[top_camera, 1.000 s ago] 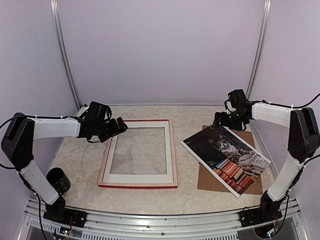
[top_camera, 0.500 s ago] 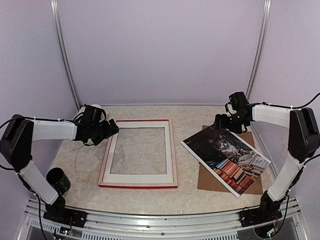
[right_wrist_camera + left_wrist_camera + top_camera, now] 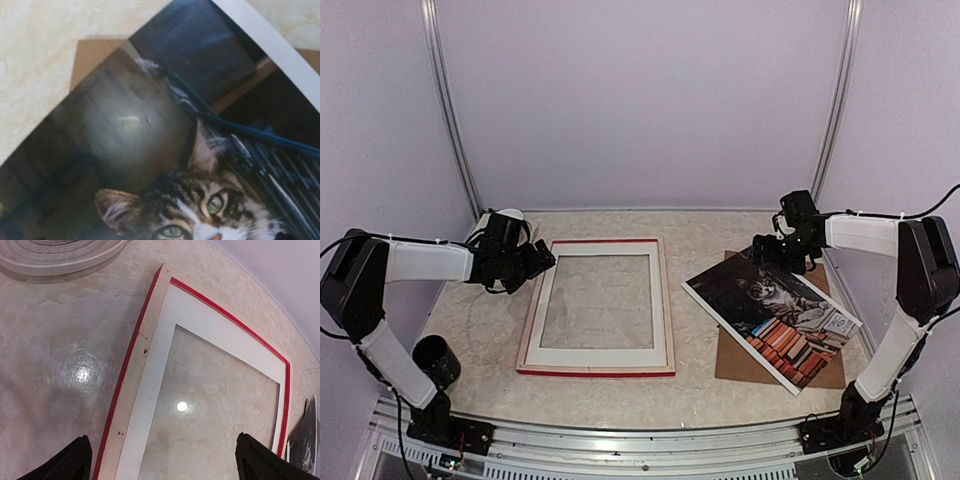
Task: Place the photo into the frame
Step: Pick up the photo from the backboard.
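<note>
The frame (image 3: 660, 300) lies unmoved in the middle of the table, pale wood back up, and the photo (image 3: 770, 305) still rests face up and skewed on the brown backing board (image 3: 740, 368) to its right. The left gripper (image 3: 542, 262) has drawn back off the frame's far-left corner and now hovers just outside the left rail, its fingers (image 3: 70, 465) spread wide and empty. The right gripper (image 3: 767, 250) has barely shifted above the photo's far corner, jaws apart, holding nothing.
</note>
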Controlling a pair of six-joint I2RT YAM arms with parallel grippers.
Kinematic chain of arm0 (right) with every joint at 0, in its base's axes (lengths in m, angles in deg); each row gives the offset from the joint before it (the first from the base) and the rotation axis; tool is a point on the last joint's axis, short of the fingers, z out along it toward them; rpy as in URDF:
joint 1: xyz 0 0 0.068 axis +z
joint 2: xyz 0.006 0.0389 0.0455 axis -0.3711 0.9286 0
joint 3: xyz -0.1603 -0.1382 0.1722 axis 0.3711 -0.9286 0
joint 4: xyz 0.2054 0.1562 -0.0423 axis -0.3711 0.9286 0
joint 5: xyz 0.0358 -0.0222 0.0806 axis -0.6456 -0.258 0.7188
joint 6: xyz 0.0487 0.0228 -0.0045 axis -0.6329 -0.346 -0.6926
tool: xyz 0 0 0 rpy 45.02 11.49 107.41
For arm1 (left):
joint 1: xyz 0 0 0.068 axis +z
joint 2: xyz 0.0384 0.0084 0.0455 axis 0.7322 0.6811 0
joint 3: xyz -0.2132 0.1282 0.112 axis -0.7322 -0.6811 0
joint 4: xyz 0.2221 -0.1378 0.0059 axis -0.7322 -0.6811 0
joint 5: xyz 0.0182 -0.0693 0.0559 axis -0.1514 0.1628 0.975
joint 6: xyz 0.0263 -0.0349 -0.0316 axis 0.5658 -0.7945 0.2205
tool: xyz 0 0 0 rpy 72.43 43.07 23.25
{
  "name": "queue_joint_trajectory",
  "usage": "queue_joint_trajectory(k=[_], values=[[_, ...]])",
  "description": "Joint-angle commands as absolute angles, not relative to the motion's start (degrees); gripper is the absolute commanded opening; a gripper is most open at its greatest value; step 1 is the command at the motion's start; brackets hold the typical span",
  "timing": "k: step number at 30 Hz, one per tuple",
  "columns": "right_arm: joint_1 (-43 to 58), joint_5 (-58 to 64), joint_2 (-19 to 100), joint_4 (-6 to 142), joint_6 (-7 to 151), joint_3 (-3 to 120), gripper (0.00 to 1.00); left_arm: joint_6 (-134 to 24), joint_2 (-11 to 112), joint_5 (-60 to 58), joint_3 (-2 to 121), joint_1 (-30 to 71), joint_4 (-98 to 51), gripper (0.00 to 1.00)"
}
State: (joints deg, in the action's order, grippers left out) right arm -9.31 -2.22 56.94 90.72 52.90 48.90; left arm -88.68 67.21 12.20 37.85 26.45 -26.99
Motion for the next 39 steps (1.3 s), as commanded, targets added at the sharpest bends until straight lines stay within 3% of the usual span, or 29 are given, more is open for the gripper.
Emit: queue_joint_trajectory(k=[1,39], values=[[-10.6,-1.9,54.4,89.3,52.3,47.3,0.99,-89.4,68.2,11.8,36.9,27.1,-25.7,0.99],[-12.7,-0.3,54.4,87.2,51.8,45.4,0.99,-90.4,68.3,10.4,35.2,27.6,-22.8,0.99]])
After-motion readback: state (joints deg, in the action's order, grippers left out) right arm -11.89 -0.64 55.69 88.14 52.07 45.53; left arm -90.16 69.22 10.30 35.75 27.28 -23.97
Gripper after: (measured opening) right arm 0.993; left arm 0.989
